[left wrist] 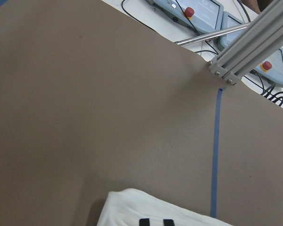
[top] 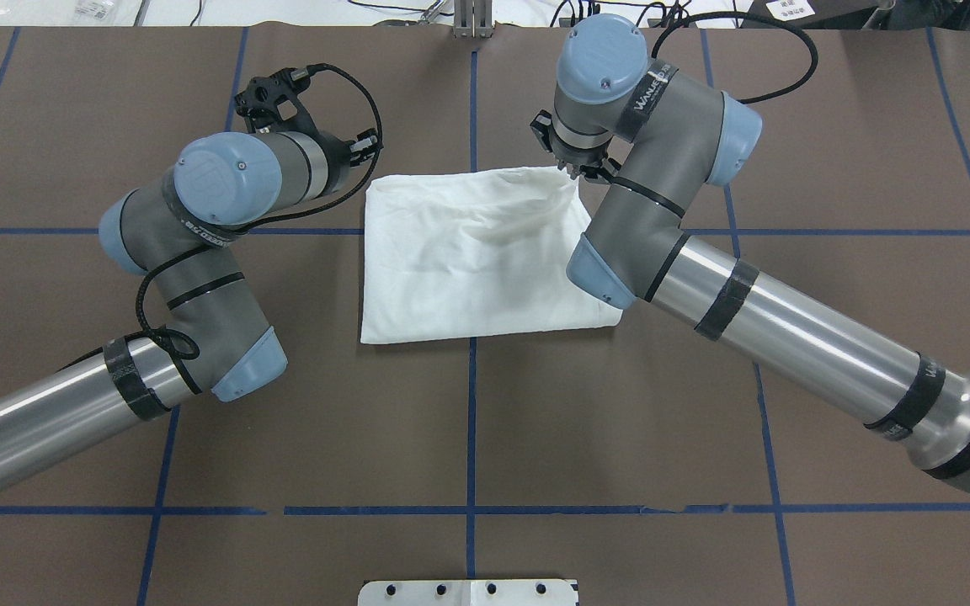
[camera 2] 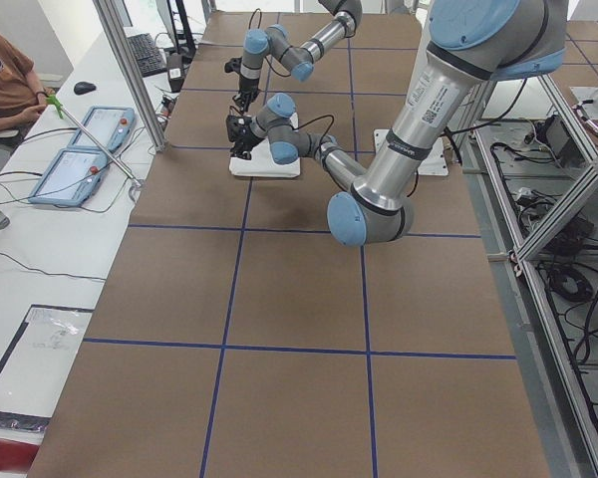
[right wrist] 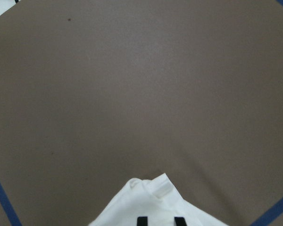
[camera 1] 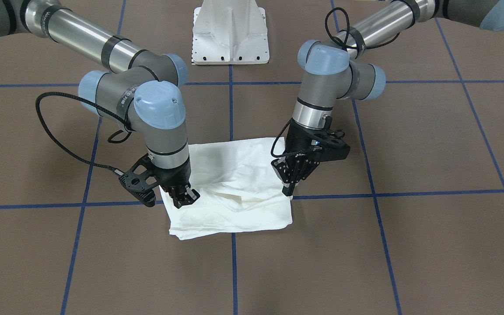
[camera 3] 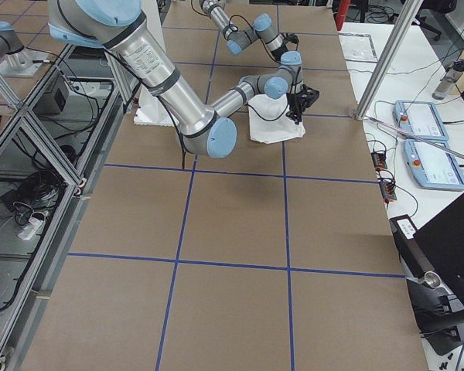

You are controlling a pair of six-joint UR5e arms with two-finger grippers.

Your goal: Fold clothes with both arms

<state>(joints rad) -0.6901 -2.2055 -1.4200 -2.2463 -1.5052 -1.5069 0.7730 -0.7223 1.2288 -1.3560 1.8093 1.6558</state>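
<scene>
Left hand [camera 1: 288, 190] has its black fingers opening above one side edge of the white T-shirt [camera 1: 234, 175], having let go of the cloth. Its wrist camera shows both fingertips [left wrist: 142, 222] apart above a white corner. Right hand [camera 1: 185, 199] is likewise opening above the shirt at the opposite side, and its own wrist view shows a bunched corner under its fingertips [right wrist: 141, 220]. The shirt lies folded into a rough rectangle on the brown bench [camera 1: 409, 245], between the two arms and astride a blue tape line [camera 1: 431, 192]. Its top layer is creased and rumpled between the hands. On the robot's side, well apart from the shirt, stands a white pedestal base [camera 1: 230, 35].
</scene>
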